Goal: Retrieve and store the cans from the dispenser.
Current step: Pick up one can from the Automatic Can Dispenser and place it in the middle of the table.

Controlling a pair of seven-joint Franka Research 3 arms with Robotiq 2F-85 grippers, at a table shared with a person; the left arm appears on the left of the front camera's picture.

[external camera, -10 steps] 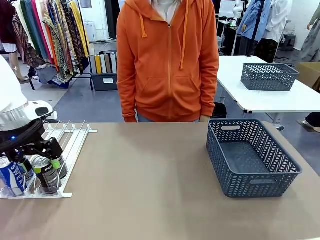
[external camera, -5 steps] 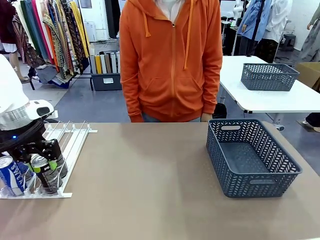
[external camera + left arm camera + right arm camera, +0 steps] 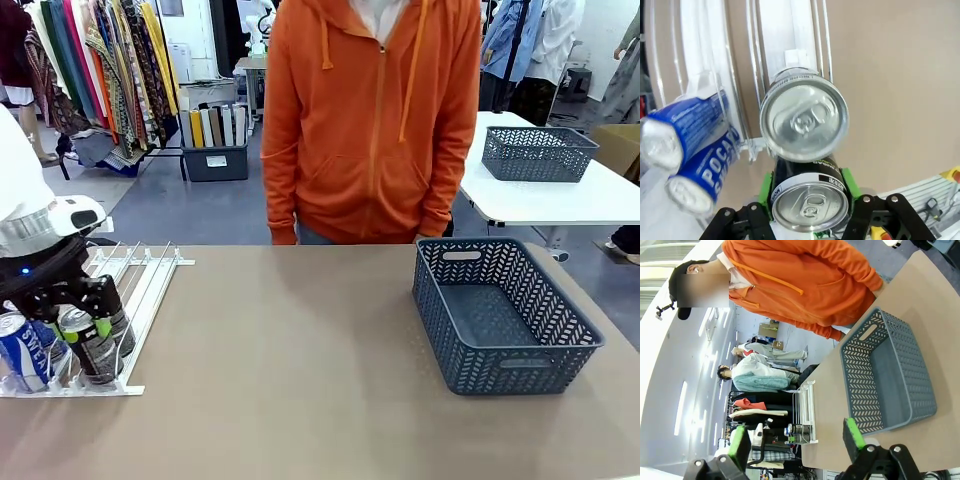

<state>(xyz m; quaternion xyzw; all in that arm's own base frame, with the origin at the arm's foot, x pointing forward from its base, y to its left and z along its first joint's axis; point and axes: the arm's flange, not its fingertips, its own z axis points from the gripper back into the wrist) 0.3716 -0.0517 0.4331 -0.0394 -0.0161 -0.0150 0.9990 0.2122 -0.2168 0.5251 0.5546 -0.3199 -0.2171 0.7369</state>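
Note:
In the front view my left gripper (image 3: 87, 330) is shut on a dark can (image 3: 93, 352) at the near end of the white dispenser (image 3: 145, 285). A blue can (image 3: 20, 350) stands in the lane beside it. Seen from the left wrist, the green pads (image 3: 847, 181) press both sides of the dark can (image 3: 809, 206). A second dark can (image 3: 804, 122) lies right behind it in the same lane. Two blue cans (image 3: 692, 131) lean in the neighbouring lane. My right gripper (image 3: 795, 437) hangs open high above the table, holding nothing.
A dark grey-blue lattice basket (image 3: 500, 315) stands at the right of the table, nothing in it. A person in an orange hoodie (image 3: 375, 120) stands at the far edge. The brown tabletop (image 3: 290, 370) stretches between dispenser and basket.
My left gripper's fingers have closed onto the dark can. The person has stepped to the right.

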